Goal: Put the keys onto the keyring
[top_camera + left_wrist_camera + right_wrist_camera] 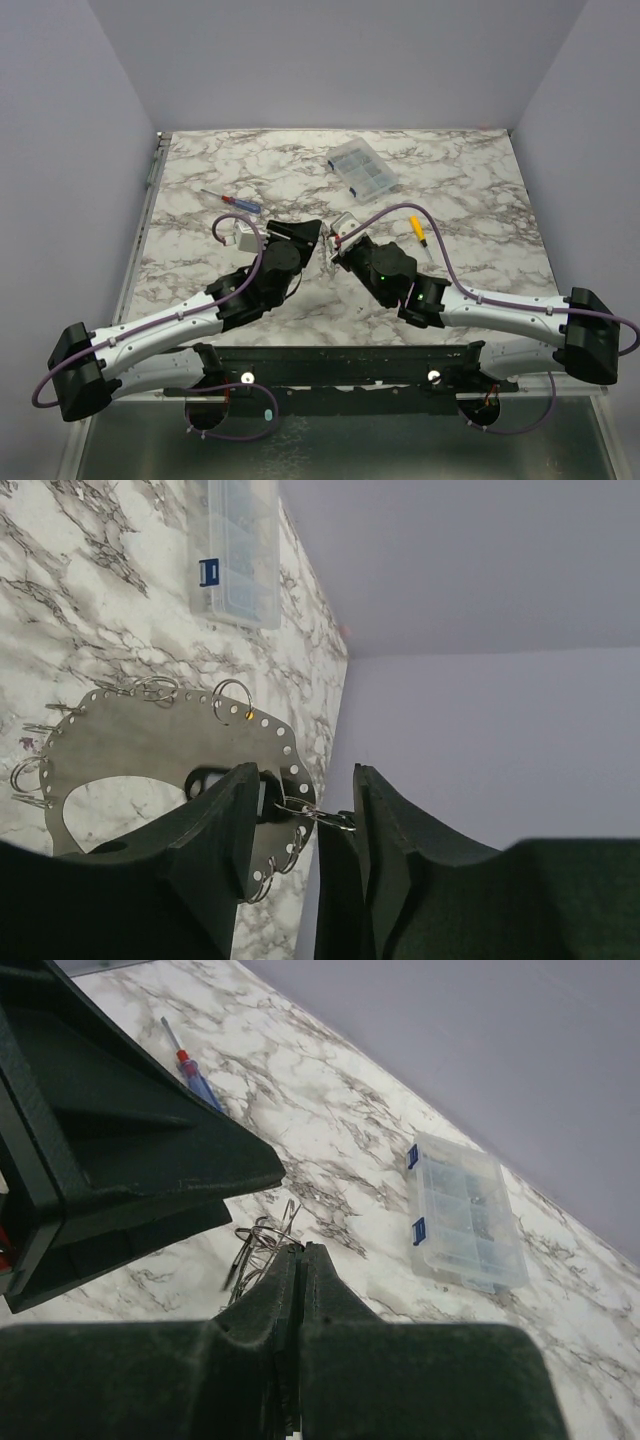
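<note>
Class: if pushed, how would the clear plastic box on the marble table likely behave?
The clear plastic box lies flat and low, so it would probably slide, not tip. Thin see-through walls suggest it is light.

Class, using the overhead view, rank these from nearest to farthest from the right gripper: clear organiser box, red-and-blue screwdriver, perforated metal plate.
1. perforated metal plate, just beyond the right gripper.
2. clear organiser box, farther back, near the centre.
3. red-and-blue screwdriver, back left.

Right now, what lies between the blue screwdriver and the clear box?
Only bare marble tabletop between blue screwdriver and clear box; the top view shows it.
</note>
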{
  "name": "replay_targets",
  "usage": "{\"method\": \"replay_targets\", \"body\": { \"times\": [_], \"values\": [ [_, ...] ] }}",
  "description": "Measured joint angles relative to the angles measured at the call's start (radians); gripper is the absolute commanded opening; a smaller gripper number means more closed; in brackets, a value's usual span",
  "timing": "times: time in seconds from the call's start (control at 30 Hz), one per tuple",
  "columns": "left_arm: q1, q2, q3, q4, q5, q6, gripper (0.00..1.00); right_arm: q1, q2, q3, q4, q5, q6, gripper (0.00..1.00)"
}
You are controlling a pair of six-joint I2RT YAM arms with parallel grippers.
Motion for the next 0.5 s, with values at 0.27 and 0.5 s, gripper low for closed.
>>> {"method": "replay_targets", "body": {
  "times": [0.27,0.5],
  "values": [
    [0.000,-0.068,-0.031,0.031,-0.041,0.085,0.63,0.000,-0.016,0.000,-0.001,0.000,0.000,0.01],
    [0.000,-0.206,-0.170,0.219,-0.062,0.418,0.68,0.000,-0.063,0.000,-0.027,-0.001,0.008,0.01]
  ]
}}
